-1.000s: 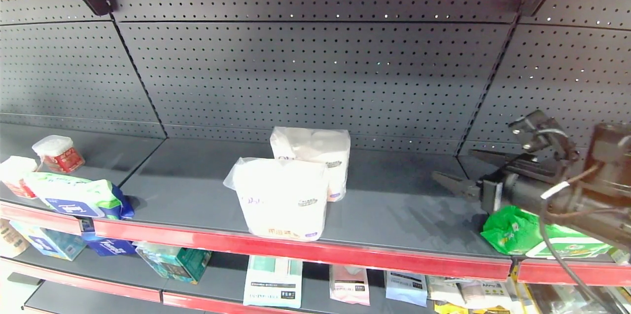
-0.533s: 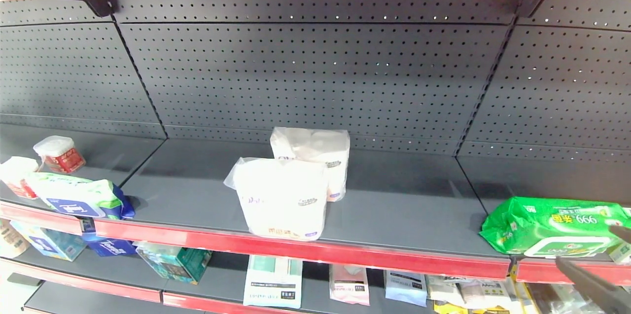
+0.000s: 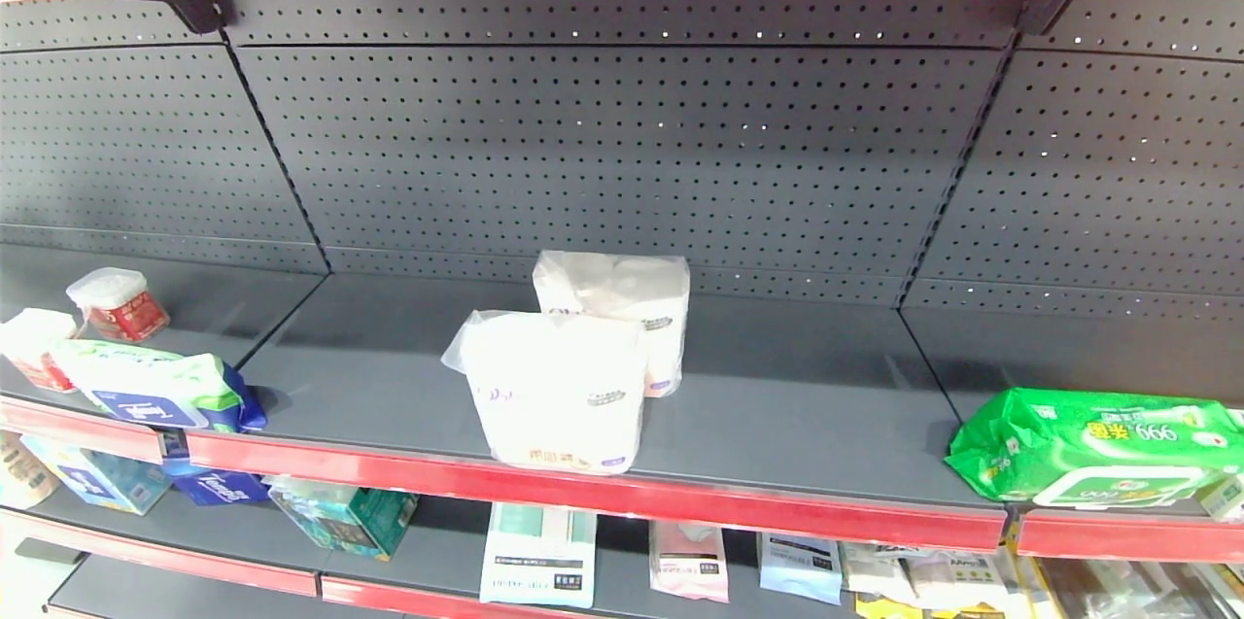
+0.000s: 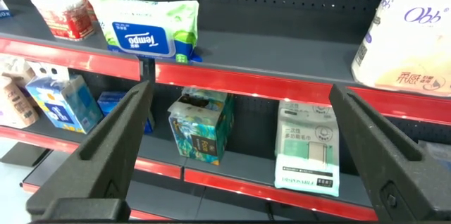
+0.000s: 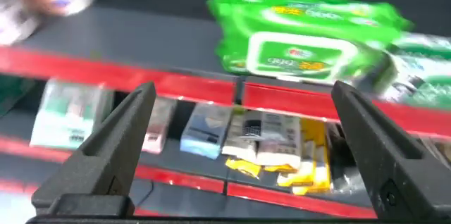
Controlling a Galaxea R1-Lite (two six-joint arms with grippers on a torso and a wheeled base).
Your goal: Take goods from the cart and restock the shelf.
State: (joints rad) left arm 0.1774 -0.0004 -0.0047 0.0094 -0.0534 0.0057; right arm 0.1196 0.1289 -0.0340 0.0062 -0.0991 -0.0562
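Head view: 2 white tissue packs [image 3: 559, 391] stand mid-shelf [image 3: 797, 405], one behind the other, and a green wipes pack [image 3: 1088, 449] lies at the right front edge. Left wrist view: the left pincer [image 4: 239, 89] gapes wide, empty, facing a teal box [image 4: 201, 125] on the lower shelf. Right wrist view: the right pincer [image 5: 243, 86] is spread wide, nothing held, the green wipes pack [image 5: 310, 34] on the shelf beyond it.
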